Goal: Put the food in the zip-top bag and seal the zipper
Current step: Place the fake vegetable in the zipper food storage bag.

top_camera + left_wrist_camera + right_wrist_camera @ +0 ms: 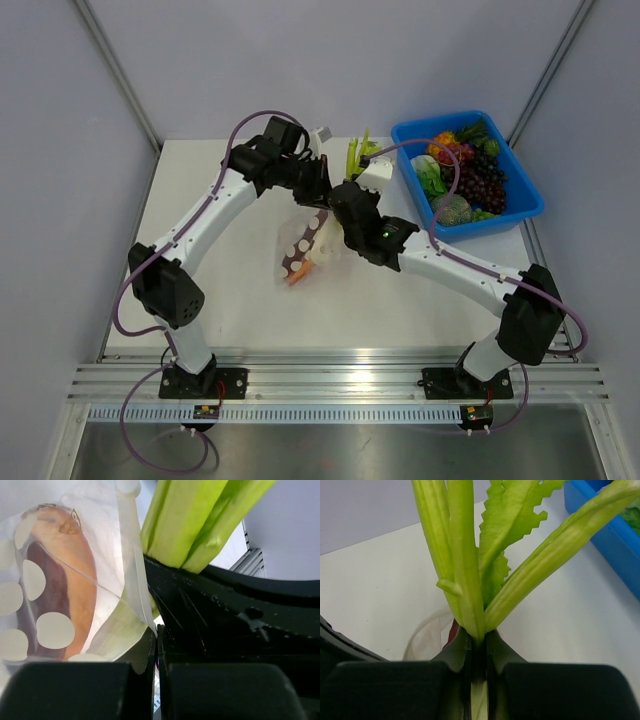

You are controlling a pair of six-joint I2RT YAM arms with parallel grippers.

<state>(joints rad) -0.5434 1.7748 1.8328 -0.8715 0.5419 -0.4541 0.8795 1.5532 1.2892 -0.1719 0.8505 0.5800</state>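
Note:
The clear dotted zip-top bag [306,243] hangs tilted over the table, and my left gripper [156,632] is shut on its mouth edge. The pale zipper strip [131,550] runs up from that pinch. Inside the bag lies the orange and dark red food piece [67,575], also showing at the bag's low end [297,272]. My right gripper [479,647] is shut on the celery below the green leaves [357,155]. The celery stands at the bag's mouth, its lower stalk showing through the bag. Both grippers [318,192] [347,190] meet above the bag.
A blue bin [520,175] at the back right holds dark grapes [482,180], a green cabbage-like head [452,208] and other produce. The bin's edge [600,522] shows close on the right in the right wrist view. Grey walls close in the table.

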